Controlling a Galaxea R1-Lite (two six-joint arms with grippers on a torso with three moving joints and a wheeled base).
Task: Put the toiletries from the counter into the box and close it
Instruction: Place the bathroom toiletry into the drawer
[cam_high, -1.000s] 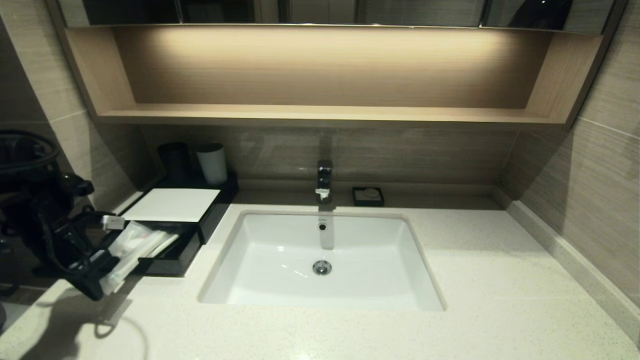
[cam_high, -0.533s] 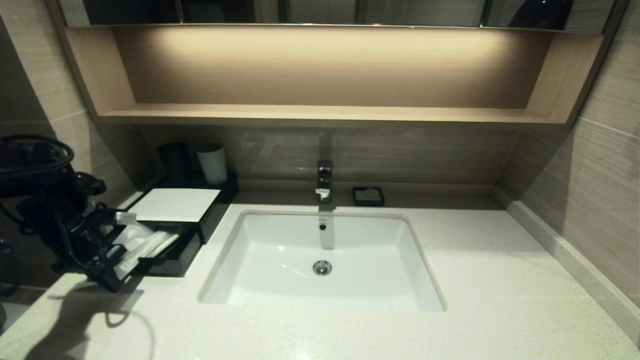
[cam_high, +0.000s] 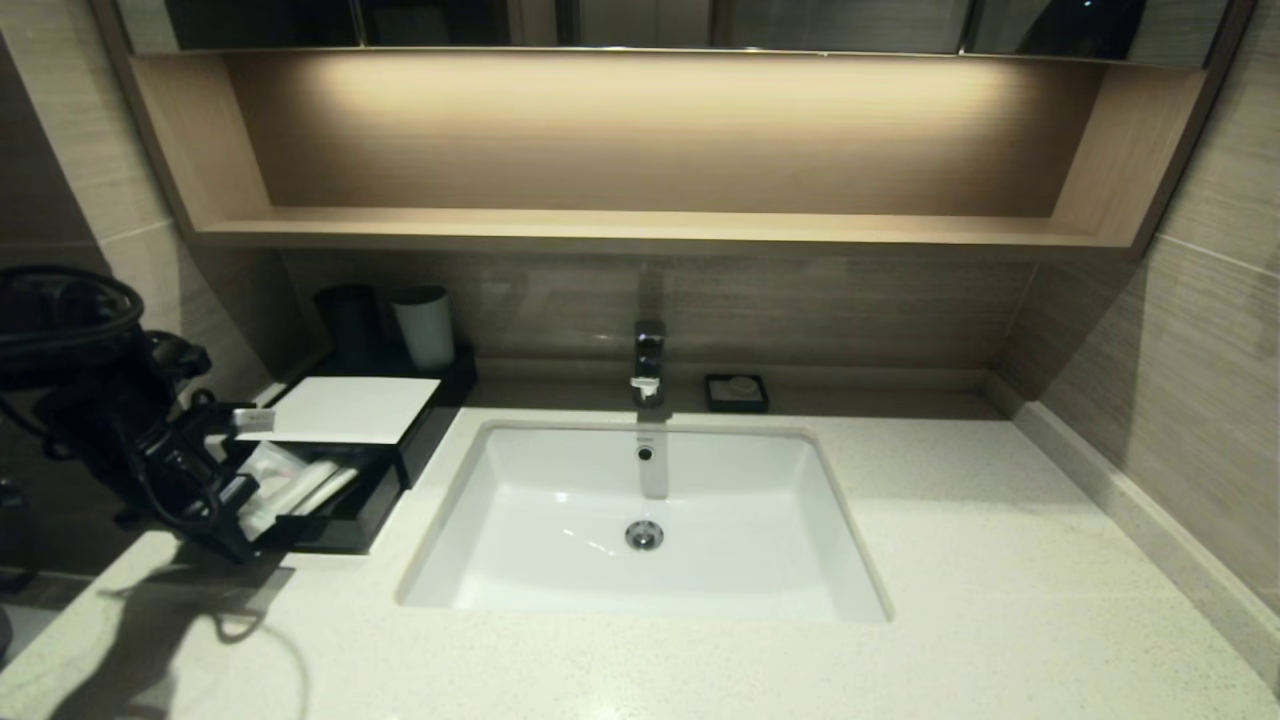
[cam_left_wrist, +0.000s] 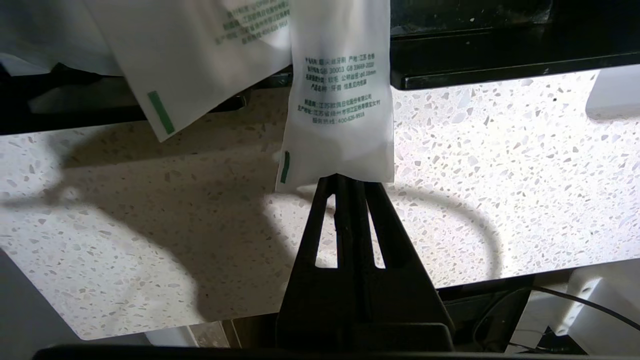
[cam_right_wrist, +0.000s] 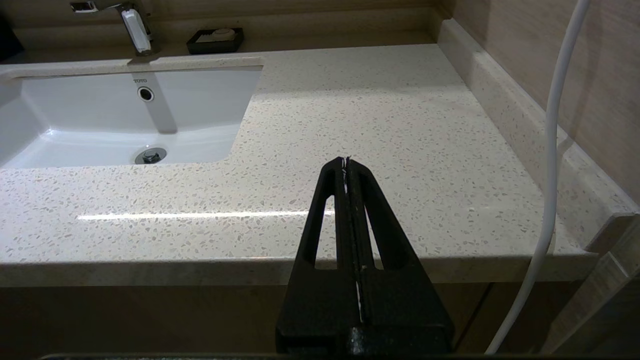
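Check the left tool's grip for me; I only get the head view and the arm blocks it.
Observer: The left wrist view shows the left tool shut on the end of a white sachet with green print.
Operator: Is it in the box?
Observer: Not fully. Its held end hangs over the counter, and the rest crosses the edge of the black box.
Operator: Right arm? It's not in my view.
Observer: The right tool is shut and empty, above the counter's front edge on the stretch to the right of the sink.
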